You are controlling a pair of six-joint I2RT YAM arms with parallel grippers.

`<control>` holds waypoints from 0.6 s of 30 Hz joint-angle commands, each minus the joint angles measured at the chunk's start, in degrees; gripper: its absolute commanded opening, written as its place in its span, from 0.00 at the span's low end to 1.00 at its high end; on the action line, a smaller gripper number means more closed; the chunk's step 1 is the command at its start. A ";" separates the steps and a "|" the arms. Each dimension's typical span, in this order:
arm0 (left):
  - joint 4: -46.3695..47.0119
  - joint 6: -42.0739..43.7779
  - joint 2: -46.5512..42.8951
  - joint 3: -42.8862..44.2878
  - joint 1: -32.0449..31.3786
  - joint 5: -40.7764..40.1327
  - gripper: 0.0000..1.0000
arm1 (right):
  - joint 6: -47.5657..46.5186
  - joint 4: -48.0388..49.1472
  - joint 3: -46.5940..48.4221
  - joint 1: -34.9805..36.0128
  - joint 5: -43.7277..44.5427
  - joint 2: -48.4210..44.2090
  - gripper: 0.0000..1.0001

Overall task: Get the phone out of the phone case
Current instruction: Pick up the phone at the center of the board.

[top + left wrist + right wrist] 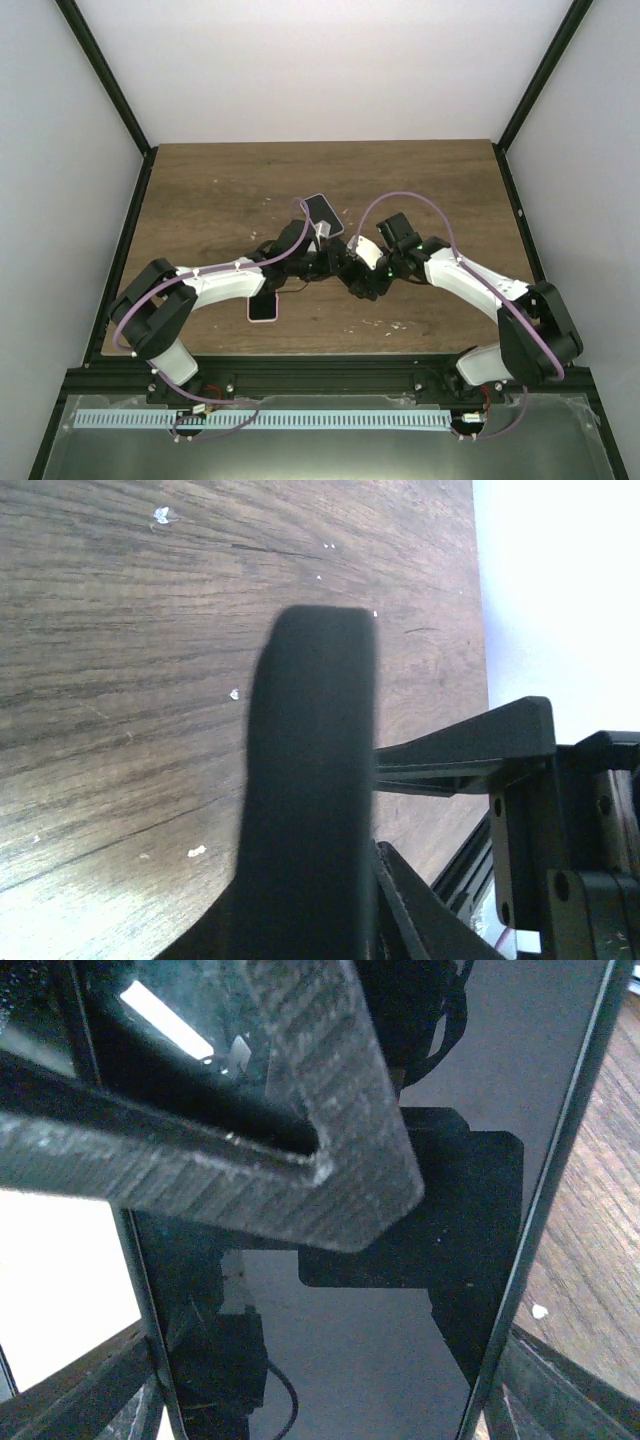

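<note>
Holding the phone (322, 212) aloft where the two arms meet puts it well apart from the pink phone case (263, 308), which lies flat on the surface (200, 200) under the left forearm. So the separation looks done. The right claw (352, 281) pinches the phone, one finger of the left claw across its screen; whether the left claw (312, 245) grips anything, I cannot tell. The phone is black, glossy and thin-rimmed — its glass mirrors the claw.

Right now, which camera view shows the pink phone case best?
The top external view. The pink phone case lies flat on the table, its upper end hidden under the left arm. Neither wrist view shows it: the left wrist sees wood and a dark blur, the right wrist a glossy black screen.
</note>
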 commanded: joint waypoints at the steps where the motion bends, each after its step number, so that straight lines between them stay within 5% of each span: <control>1: 4.59 -0.27 -0.85 -0.53 -0.33 -0.17 0.18 | 0.74 3.17 0.63 0.53 -2.98 -0.70 0.61; 3: 6.11 -0.12 -1.13 -1.12 -0.32 0.41 0.10 | 0.96 3.09 1.01 0.53 -3.37 -0.66 0.68; 6: 5.15 1.89 -2.40 -0.67 0.56 1.33 0.05 | 2.39 3.76 1.36 0.53 -1.27 -1.28 0.99; 13: -11.77 16.72 -10.23 4.59 5.12 8.35 0.00 | 3.37 0.33 5.31 0.20 3.34 -5.49 1.00; 18: -16.91 26.40 -17.04 5.33 10.85 21.67 0.02 | -0.25 -13.26 16.17 -2.11 -10.98 -4.23 1.00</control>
